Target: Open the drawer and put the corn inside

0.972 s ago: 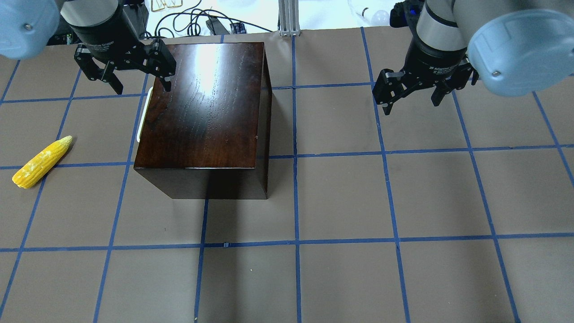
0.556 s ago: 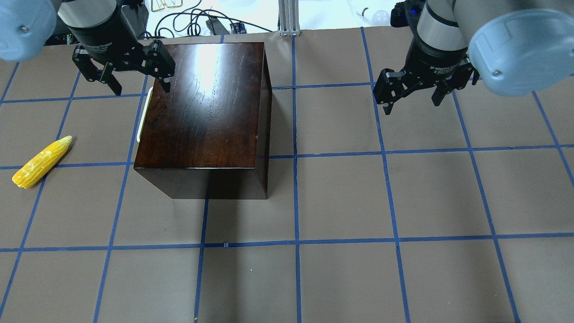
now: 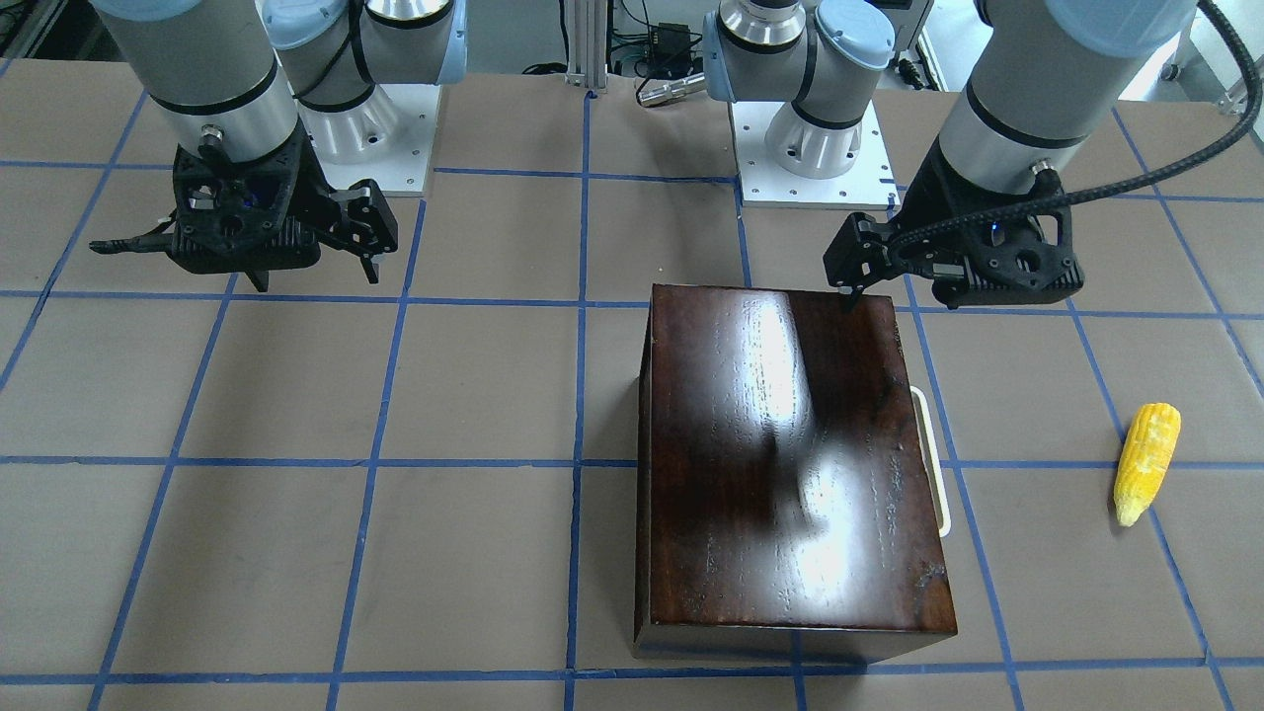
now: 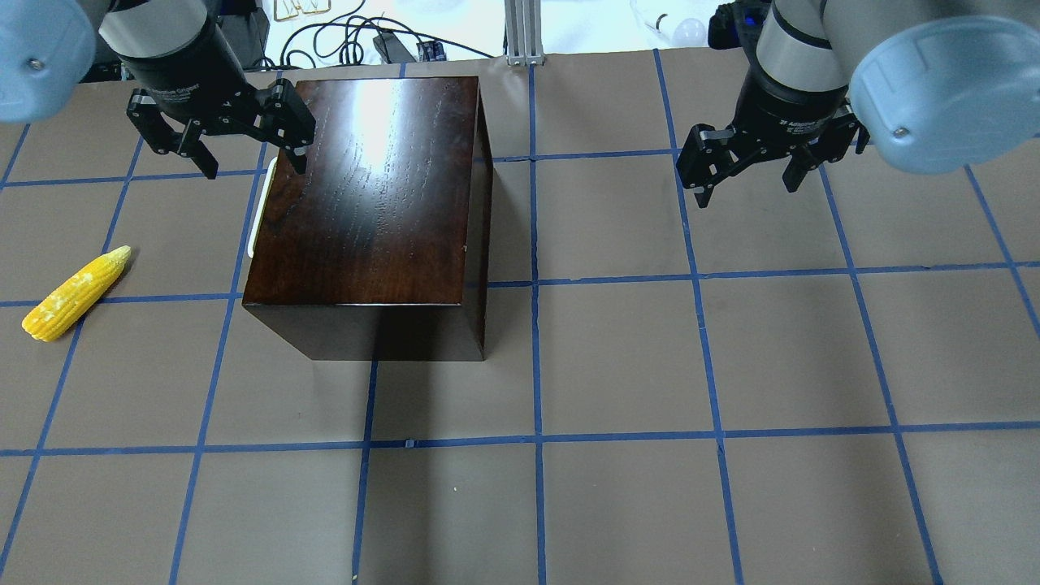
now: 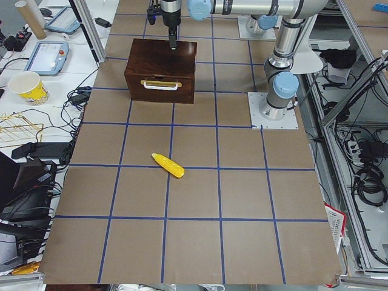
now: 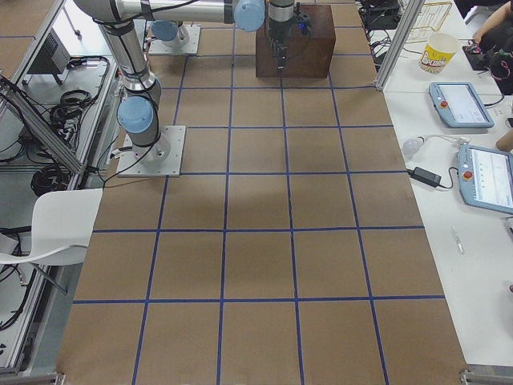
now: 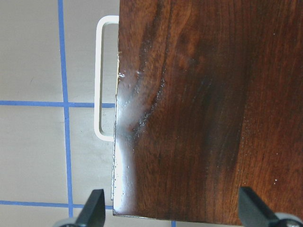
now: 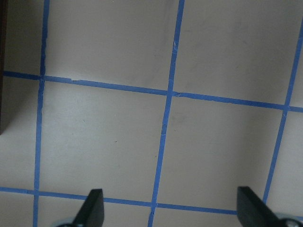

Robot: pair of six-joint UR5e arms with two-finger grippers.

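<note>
The move ahead turns on where the white handle (image 4: pixel 253 219) lies from the left gripper (image 4: pixel 254 166). The handle sits on the side of the dark wooden box (image 4: pixel 374 187) that faces the robot's left, and its long axis runs along that face, from the far side of the table (image 4: pixel 617 366) towards the robot. The left gripper hangs above the box's near left corner, so the handle is lower than it and a little further from the robot. In the left wrist view the handle (image 7: pixel 100 80) lies ahead of the fingertips (image 7: pixel 94 210), close to the line of the one over the table, while the other is over the box top. The jaws are spread wide and hold nothing, and their opening runs across the handle's length, which should suit closing on the bar once the gripper is lowered beside the face

The drawer (image 5: pixel 160 77) looks fully shut, its front flush with the box. The corn (image 4: pixel 75 294) lies on the table well apart from the box, further to the robot's left, tip pointing up and towards the box. The left arm is by far the nearer to both. The right gripper (image 4: pixel 747 183) hovers over bare table well to the box's right, jaws wide apart and empty
</note>
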